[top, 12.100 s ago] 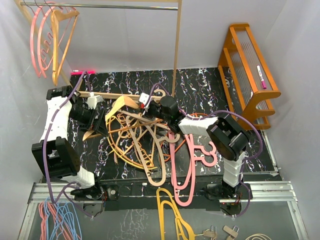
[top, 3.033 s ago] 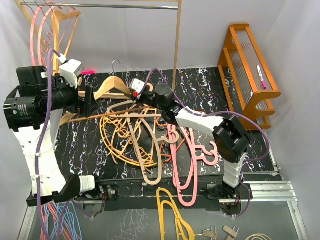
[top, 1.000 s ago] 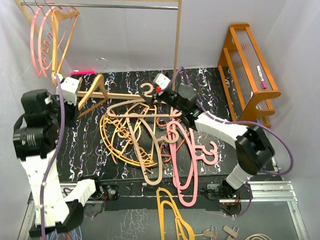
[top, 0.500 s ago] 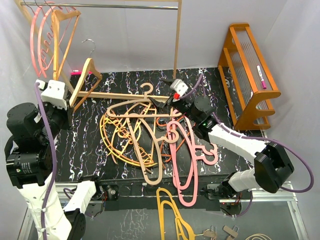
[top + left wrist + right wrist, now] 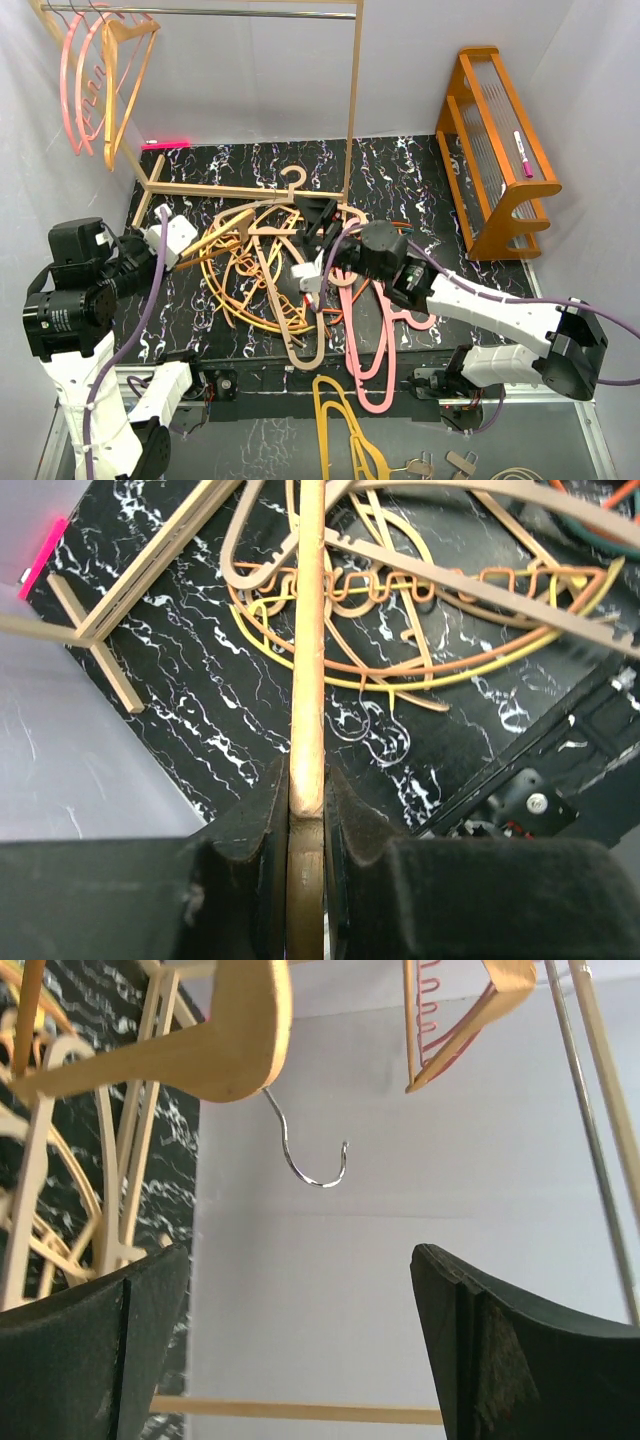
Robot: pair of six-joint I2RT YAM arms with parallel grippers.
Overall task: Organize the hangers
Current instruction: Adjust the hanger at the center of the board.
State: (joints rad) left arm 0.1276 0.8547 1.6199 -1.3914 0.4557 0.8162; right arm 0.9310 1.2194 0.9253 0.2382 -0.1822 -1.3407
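left gripper: fingers clamped tight on one arm of a pale wooden hanger. the bar runs straight out from between the pads, over the left part of the pile.

top view: that wooden hanger sits tilted at the left side of the black mat, its far end over the heap. right wrist view shows it held up, metal hook hanging free against the white wall.

right gripper: arm stretched leftward across the mat, above the middle of the pile. fingers stand wide apart with nothing between them. it points toward the back wall, the wooden hanger beyond the fingertips and not touching.

pile of hangers: tan, yellow-orange and orange ones, tangled and overlapping, lying flat at mid-mat. cannot count them in the overlap.

pink hangers: lie right of the pile, running toward the near edge of the mat, one tip past that edge.

hung hangers: a few, pink and tan, on the rail at the far left end of the garment rack.

orange stand: far right, apart from the hangers. mustard-yellow hanger: near side, off the mat.
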